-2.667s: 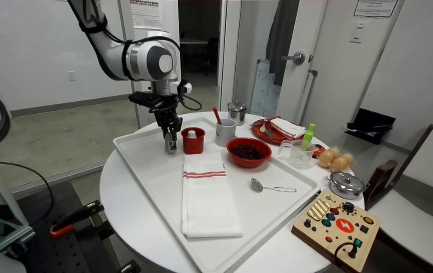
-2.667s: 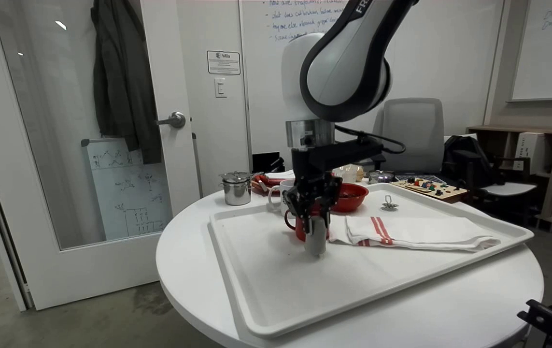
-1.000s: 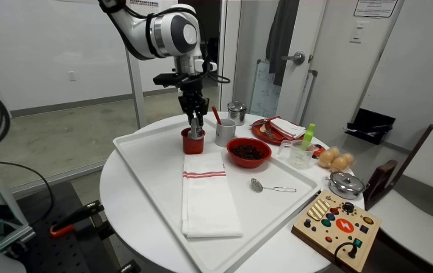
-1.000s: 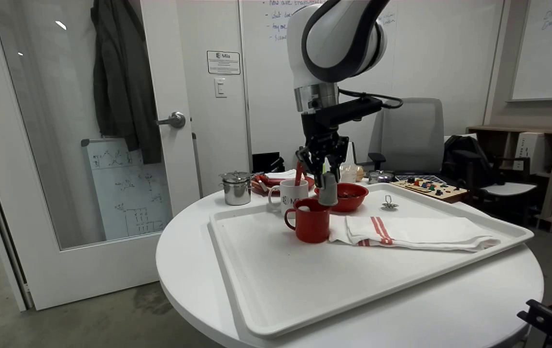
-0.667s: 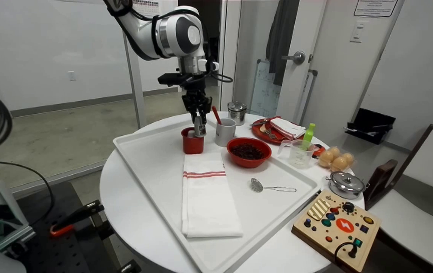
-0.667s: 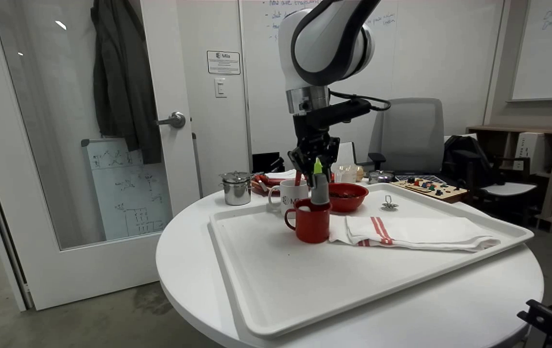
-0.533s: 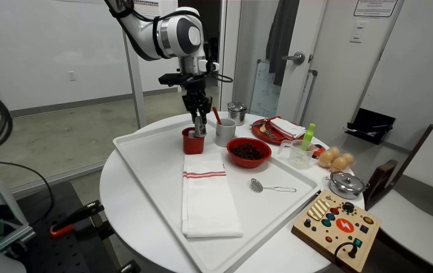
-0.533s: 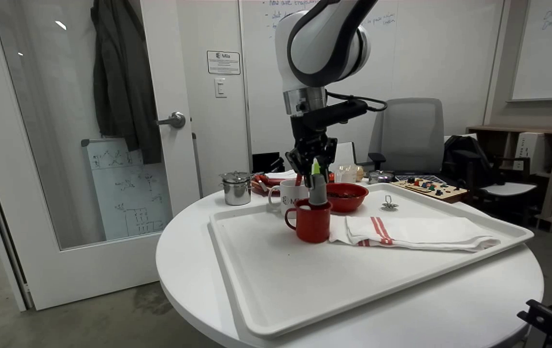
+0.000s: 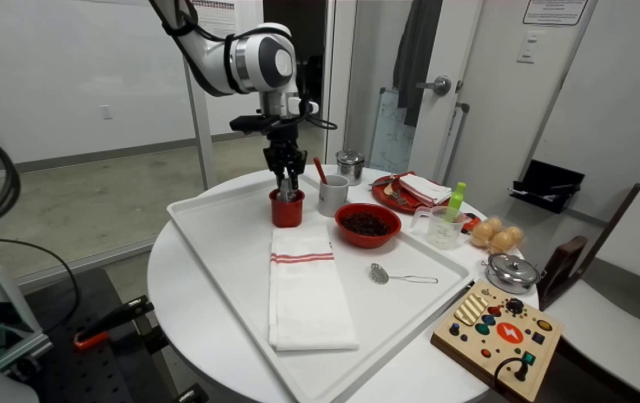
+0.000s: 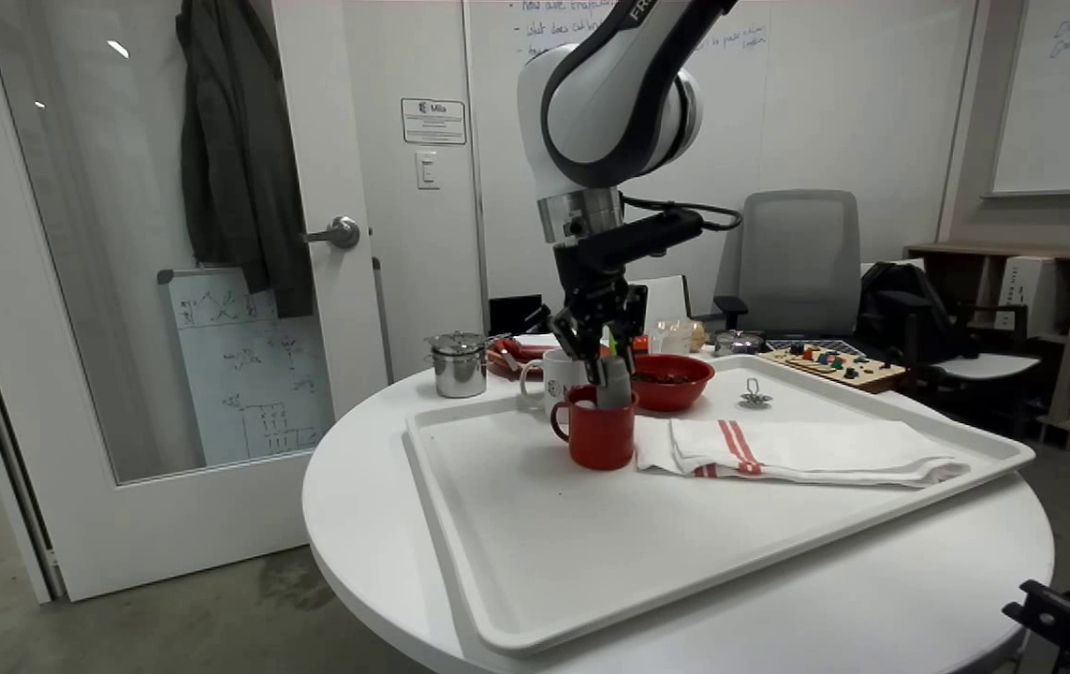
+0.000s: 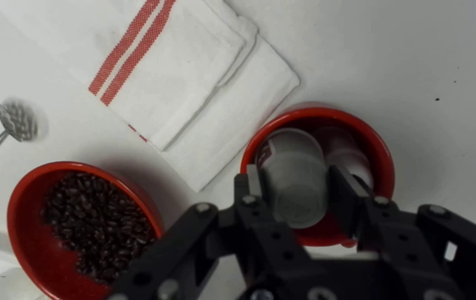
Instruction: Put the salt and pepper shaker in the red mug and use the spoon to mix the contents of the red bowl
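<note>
My gripper (image 9: 288, 182) is above the red mug (image 9: 286, 216) and shut on the grey shaker (image 9: 285, 194). In an exterior view the grey shaker (image 10: 614, 386) is tilted with its lower part inside the mug. The wrist view shows the grey shaker (image 11: 292, 152) between my fingers (image 11: 297, 178). The pale shaker (image 11: 353, 161) stands beside it within the mug rim (image 11: 317, 112), partly hidden by a finger. The red bowl (image 9: 365, 240), with dark beans, is right of the mug. The silvery spoon (image 9: 379, 273), with holes in its head, lies on the tray.
A white mug (image 9: 332, 200) with a red handle sticking out stands close to the red mug. A folded white towel (image 9: 311, 302) lies on the white tray (image 9: 213, 282). A steel pot (image 9: 350, 168), a red plate (image 9: 378, 196) and a measuring cup (image 9: 441, 230) stand behind.
My gripper carried the grey shaker from the tray over to the red mug, then lowered it partly inside. The red mug shifted very slightly.
</note>
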